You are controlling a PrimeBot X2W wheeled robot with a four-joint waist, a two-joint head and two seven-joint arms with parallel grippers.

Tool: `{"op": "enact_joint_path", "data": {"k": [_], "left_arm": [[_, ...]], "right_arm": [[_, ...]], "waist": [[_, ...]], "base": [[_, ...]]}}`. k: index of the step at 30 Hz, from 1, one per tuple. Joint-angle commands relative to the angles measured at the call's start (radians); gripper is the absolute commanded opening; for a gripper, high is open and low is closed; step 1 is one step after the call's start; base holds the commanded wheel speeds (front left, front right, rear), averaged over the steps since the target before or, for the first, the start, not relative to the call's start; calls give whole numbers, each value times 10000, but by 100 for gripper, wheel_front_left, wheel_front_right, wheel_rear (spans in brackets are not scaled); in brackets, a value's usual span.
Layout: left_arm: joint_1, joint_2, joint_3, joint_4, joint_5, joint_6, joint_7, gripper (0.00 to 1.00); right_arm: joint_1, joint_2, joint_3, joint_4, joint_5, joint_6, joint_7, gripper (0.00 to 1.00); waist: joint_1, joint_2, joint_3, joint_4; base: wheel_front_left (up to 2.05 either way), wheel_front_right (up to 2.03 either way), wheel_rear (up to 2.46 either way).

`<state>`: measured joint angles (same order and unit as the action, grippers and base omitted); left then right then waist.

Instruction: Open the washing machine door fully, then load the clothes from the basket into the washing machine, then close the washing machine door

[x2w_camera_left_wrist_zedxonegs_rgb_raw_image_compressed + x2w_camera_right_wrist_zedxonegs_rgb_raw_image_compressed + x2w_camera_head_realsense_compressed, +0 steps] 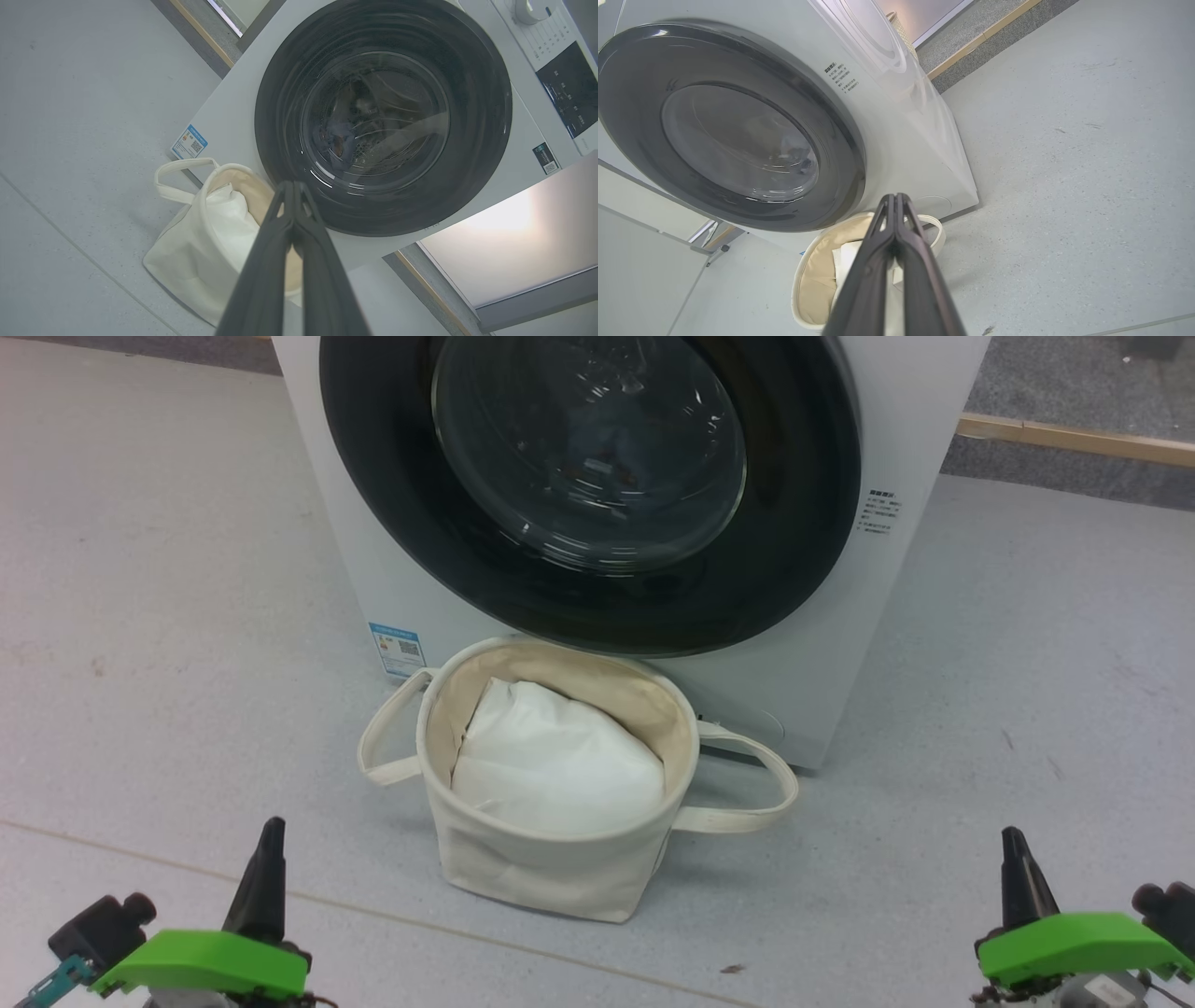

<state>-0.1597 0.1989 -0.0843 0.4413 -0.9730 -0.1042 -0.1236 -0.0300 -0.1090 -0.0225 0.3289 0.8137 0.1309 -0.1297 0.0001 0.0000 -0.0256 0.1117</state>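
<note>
Okay so, the basket (pixel 551 868) sits on the grey floor (pixel 140 616) right in front of the washing machine (pixel 896 429), just below the door; I can't tell if they actually touch. All that's in it is the white padding (pixel 560 756), bunched up inside, and its two loop handles flop out to either side. The washing machine door (pixel 803 523) is shut flat against the machine. Through the glass in the left wrist view you can make out the clothes (pixel 338 140) in the drum: a bit of blue fabric with an orange-brown patch, pretty dim though.

Arms: the left gripper (pixel 266 840) hangs low on the left, fingers pressed together with nothing between them, pointing toward the machine and well back from the basket. The right gripper (pixel 1013 840) mirrors that on the far right, also pinched closed and empty.
</note>
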Motion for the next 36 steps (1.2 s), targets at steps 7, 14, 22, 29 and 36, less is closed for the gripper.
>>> {"op": "enact_joint_path", "data": {"k": [7,14,22,29,36], "left_arm": [[-167,-53,406,-650,-747,79,269,0],[-86,-210,579,-879,-1370,121,497,0],[-6,-366,752,-1107,-1993,162,726,0],[64,-503,904,-1306,-2537,198,926,0],[134,-639,1056,-1504,-3079,233,1126,0]], "right_arm": [[-576,-35,-112,-396,948,0,292,0],[-622,24,-193,-428,1730,0,522,0],[-668,82,-271,-459,2514,0,750,0],[-708,131,-337,-488,3203,0,947,0],[-748,178,-400,-516,3891,0,1142,0]], "waist": [[0,0,25,-117],[0,0,47,-228],[0,0,70,-339],[0,0,90,-436],[0,0,110,-533]], "base": [[0,0,0],[0,0,0],[0,0,0],[0,0,0],[0,0,0]]}}
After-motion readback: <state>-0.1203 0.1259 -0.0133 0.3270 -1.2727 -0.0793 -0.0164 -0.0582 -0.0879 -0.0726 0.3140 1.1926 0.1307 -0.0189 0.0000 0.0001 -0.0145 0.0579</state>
